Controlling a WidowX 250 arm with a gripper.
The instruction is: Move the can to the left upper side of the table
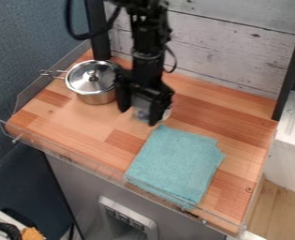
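The black gripper [139,117] hangs low over the middle of the wooden table, right of the lidded pot. Its two fingers stand apart, one on the left and one nearer the front right. A whitish can [141,114] with a bluish mark shows between and behind them. The right finger covers part of the can, and its pale edge shows just beyond that finger. A gap is visible between the left finger and the can. Most of the can's upper part is hidden by the gripper.
A steel pot [94,96] with a metal lid stands at the upper left, close beside the gripper. A folded teal cloth [176,164] lies in front and to the right. Low transparent guards edge the wooden table [224,115] at left and front; a whitish plank wall stands behind.
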